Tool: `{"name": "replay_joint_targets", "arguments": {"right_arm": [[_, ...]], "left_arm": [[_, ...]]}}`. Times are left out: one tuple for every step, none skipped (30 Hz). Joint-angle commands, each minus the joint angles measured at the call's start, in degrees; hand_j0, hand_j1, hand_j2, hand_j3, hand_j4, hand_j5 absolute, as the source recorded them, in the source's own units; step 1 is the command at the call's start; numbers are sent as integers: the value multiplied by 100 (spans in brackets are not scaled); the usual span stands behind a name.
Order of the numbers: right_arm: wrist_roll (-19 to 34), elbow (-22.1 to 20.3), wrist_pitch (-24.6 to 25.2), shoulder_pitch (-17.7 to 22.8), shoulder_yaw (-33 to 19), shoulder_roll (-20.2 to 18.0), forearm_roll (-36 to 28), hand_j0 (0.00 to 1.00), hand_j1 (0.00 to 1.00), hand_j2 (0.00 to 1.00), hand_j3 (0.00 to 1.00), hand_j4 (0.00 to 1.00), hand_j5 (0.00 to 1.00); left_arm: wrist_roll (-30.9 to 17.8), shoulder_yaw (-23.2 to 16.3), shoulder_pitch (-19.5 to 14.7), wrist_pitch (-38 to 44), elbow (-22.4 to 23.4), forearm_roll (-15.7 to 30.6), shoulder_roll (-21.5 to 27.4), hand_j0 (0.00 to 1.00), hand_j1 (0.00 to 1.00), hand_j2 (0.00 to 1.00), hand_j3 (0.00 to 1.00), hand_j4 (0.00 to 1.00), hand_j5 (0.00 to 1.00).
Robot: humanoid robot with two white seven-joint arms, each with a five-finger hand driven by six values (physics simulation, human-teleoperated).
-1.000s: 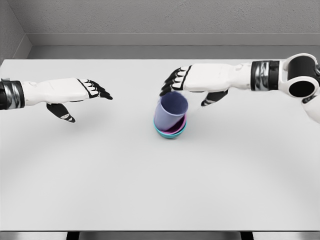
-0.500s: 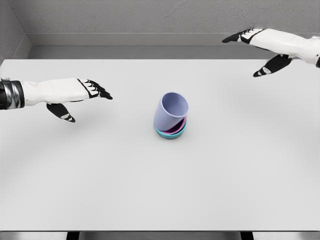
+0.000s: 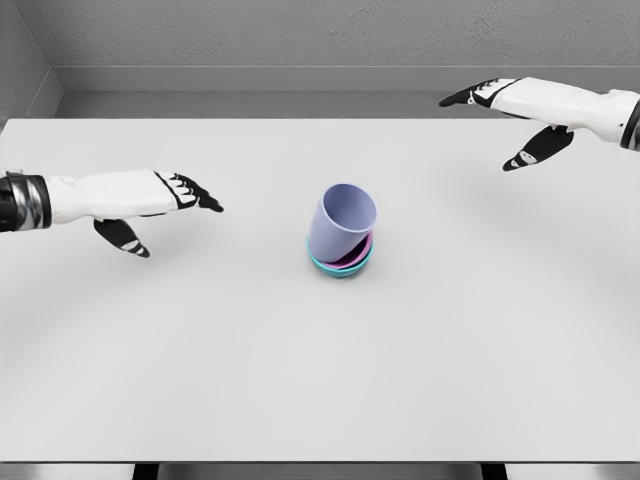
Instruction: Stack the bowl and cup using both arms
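A lavender cup (image 3: 339,224) sits tilted inside a pink bowl (image 3: 357,256), which nests in a teal bowl (image 3: 340,267) at the middle of the white table (image 3: 300,370). My left hand (image 3: 160,208) hovers well to the left of the stack, fingers spread and holding nothing. Far off at the upper right, my right hand (image 3: 495,115) hangs above the table's back edge, also open and holding nothing.
A grey wall (image 3: 300,40) runs behind the table. The table's near edge (image 3: 320,463) lies along the bottom of the view.
My right hand left the cup and drew back from over the stack to the upper right. The left hand dropped slightly. The stack has not moved.
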Motion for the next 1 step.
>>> {"name": "replay_joint_targets", "arguments": {"right_arm": [[-3, 0, 17, 0, -5, -7, -37, 100, 100, 100, 100, 100, 100]], "left_arm": [[3, 3, 0, 16, 10, 27, 16, 100, 100, 100, 100, 100, 100]]}}
